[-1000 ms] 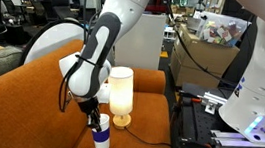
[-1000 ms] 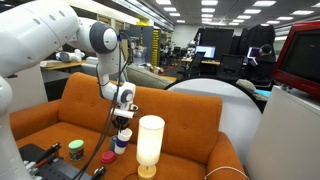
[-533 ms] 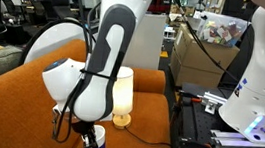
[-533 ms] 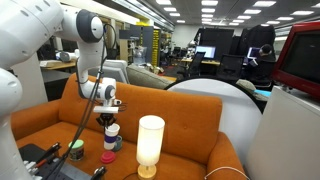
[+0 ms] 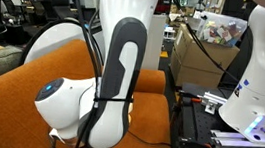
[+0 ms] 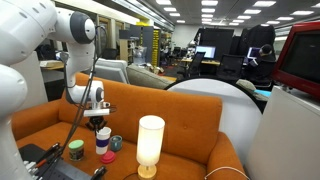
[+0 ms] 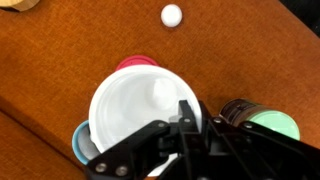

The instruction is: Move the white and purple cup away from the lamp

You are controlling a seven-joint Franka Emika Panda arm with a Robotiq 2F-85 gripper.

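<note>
My hand [image 6: 101, 130] is clamped on the rim of the white and purple cup [image 6: 104, 146], well clear of the lamp [image 6: 150, 143], beside a green-lidded jar [image 6: 75, 150]. I'd say mostly done, just needs settling on the sofa seat [image 6: 190, 160] and letting go.

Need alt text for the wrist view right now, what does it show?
Looking straight down into the white cup, held at its rim by the gripper, against an orange surface. A green-lidded jar shows at the picture's right edge.
</note>
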